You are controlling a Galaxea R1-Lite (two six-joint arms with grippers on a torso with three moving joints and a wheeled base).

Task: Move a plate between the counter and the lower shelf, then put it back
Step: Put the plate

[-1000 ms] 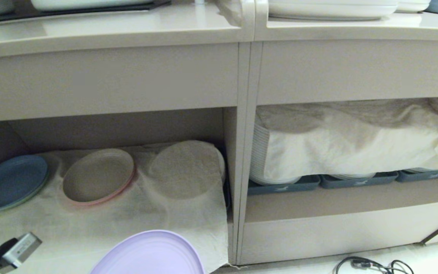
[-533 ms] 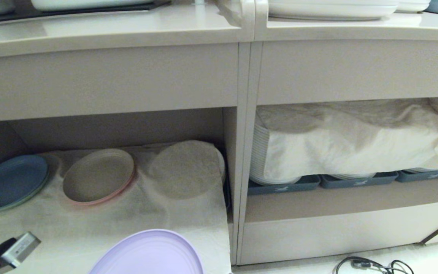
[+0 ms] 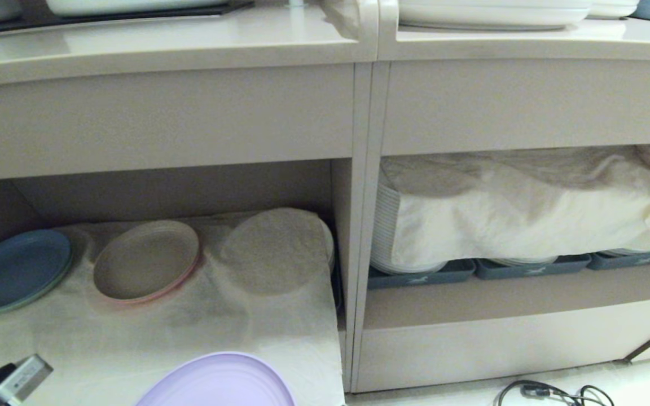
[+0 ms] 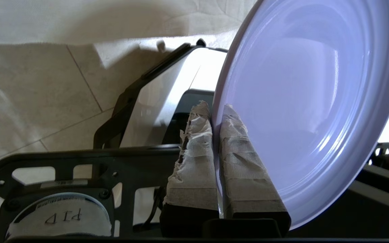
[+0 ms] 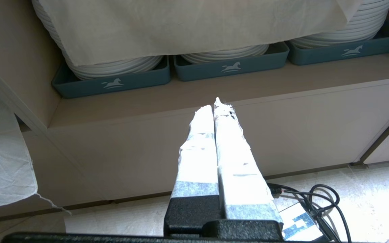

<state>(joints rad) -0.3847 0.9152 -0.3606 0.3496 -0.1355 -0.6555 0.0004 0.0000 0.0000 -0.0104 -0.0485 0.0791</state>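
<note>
Left tool (image 4: 216,113) clamped on plate (image 4: 311,101) rim, low before lower shelf (image 3: 133,332); counter (image 3: 161,42) well above. Right tool (image 5: 216,104) closed, empty.

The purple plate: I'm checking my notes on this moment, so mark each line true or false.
1. The left gripper is shut on the purple plate's rim. True.
2. The purple plate lies on the counter. False: it is held low, in front of the lower shelf.
3. The right gripper holds a white plate. False: it is shut and empty.
4. A blue plate and a pink-rimmed plate sit on the shelf's cloth. True.
</note>
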